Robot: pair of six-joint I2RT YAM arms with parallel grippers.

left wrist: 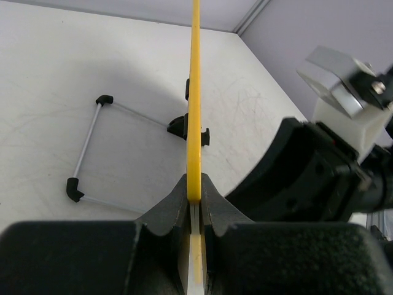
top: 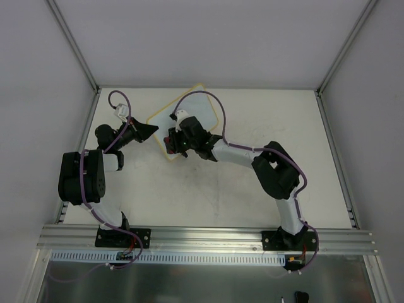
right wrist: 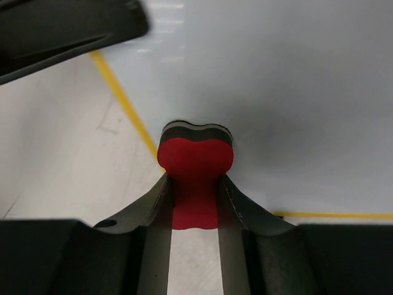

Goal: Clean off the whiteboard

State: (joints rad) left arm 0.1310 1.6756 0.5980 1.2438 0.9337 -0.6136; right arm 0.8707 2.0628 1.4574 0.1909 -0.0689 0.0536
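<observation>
- The whiteboard (top: 203, 106) sits toward the far middle of the bench (top: 208, 189), turned so that one corner points at the arms and its thin yellow frame reads as a diamond from above.
- In the right wrist view, the part of the whiteboard (right wrist: 282, 117) that shows is plain white, with the yellow frame running along its left and lower edges.
- In the left wrist view the whiteboard (left wrist: 195, 92) is seen edge-on as a narrow yellow strip running straight away from the camera.
- A wire stand (left wrist: 92, 147) with black corner pieces is joined to the board by black clips and spreads out to its left, over the bench (left wrist: 55, 67).
- The left pincer (top: 151, 130) is clamped on the board's left corner. Up close, the left pincer (left wrist: 195, 187) has both fingers pressed against the yellow frame.
- A red eraser (top: 169, 140) rests over the board's near corner. Its dark felt face (right wrist: 196, 130) points at the white surface, but I cannot tell whether it touches.
- The right pincer (top: 172, 145) is closed on that eraser. In its own view the right pincer (right wrist: 195, 190) squeezes the red eraser (right wrist: 195, 161) so that it bulges past the fingertips.
- The two pincers are near each other at the board's left and near sides, and the bench (right wrist: 55, 147) shows pale beyond the frame.
</observation>
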